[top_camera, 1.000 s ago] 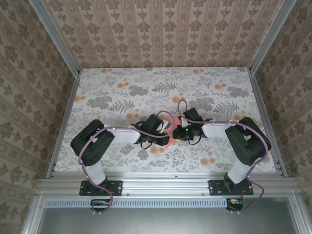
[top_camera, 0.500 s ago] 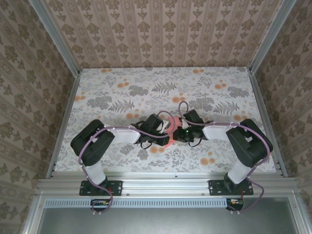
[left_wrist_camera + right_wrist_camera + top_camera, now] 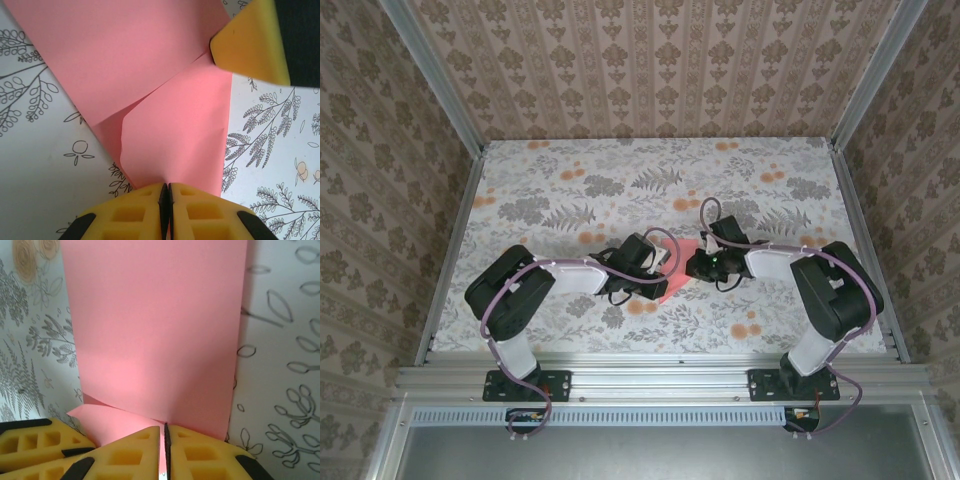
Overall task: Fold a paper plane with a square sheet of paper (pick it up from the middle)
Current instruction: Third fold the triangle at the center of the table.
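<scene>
Since earlier, right gripper (image 3: 163,439) has shifted right; folded pink paper (image 3: 671,284) lies flatter. It is over the paper and left gripper (image 3: 166,196) pinches a paper edge, fingers nearly closed.

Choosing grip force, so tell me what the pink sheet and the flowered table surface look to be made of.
The pink sheet: thin matte paper, by its sharp creases, overlapping flaps and a slightly buckled edge. The table surface: a smooth printed covering, perhaps paper or vinyl; the flat flower and fern pattern shows no weave, so that stays open.
</scene>
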Controlling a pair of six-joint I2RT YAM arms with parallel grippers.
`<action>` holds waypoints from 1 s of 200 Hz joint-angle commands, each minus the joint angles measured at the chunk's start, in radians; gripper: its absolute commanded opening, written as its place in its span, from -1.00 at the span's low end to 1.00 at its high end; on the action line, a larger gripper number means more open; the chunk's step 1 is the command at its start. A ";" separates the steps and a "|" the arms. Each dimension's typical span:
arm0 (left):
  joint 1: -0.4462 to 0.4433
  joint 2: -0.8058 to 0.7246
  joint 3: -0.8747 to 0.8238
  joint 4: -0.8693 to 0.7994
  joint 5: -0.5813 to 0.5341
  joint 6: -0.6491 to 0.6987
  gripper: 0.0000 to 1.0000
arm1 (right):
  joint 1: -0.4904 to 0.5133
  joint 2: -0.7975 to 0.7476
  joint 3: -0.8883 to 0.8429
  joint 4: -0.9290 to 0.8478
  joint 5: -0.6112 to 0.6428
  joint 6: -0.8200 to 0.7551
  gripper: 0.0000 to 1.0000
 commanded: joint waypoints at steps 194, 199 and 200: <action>-0.001 -0.064 0.053 -0.314 -0.039 -0.001 -0.68 | 0.013 0.129 0.006 -0.063 0.036 -0.102 -0.78; -0.001 -0.075 0.063 -0.322 -0.045 0.000 -0.67 | 0.013 0.129 0.006 -0.068 0.036 -0.105 -0.80; -0.001 -0.077 0.065 -0.325 -0.046 0.000 -0.67 | 0.013 0.129 0.006 -0.069 0.037 -0.106 -0.80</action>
